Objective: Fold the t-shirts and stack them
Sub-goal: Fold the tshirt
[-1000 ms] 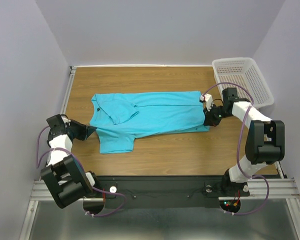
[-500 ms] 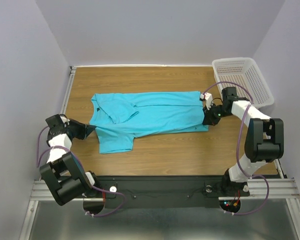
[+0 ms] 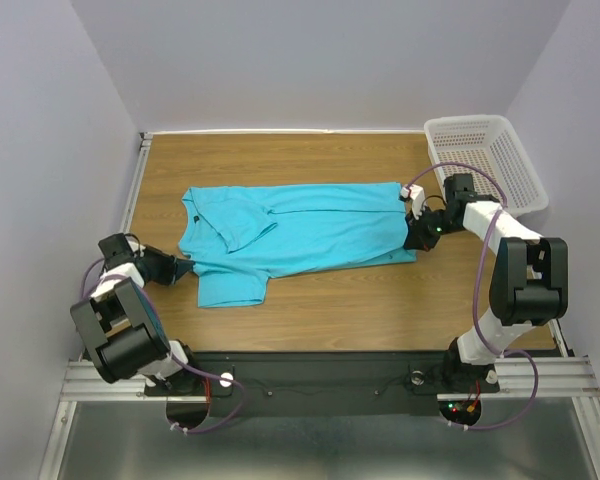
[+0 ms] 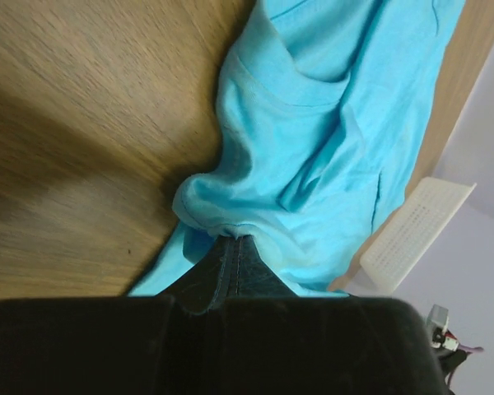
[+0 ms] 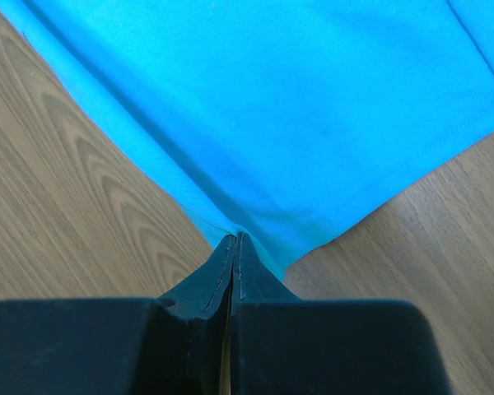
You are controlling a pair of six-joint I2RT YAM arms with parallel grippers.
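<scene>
The left pincer [image 3: 183, 267] is pressed together, pinching a bunched fold of 1 turquoise t-shirt [image 3: 310, 235]. The shirt lies spread on the wooden tabletop [image 3: 340, 300], stretching rightward from this pincer to the right pincer [image 3: 413, 243], which is clamped on the hem corner. A white basket [image 3: 485, 160] sits just beyond the right pincer.

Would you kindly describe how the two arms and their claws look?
The left arm and right arm have white links joined by boxy black housings, with a thin purple cable looping along each. The left claw and right claw are matte black and taper to narrow wedge tips.
</scene>
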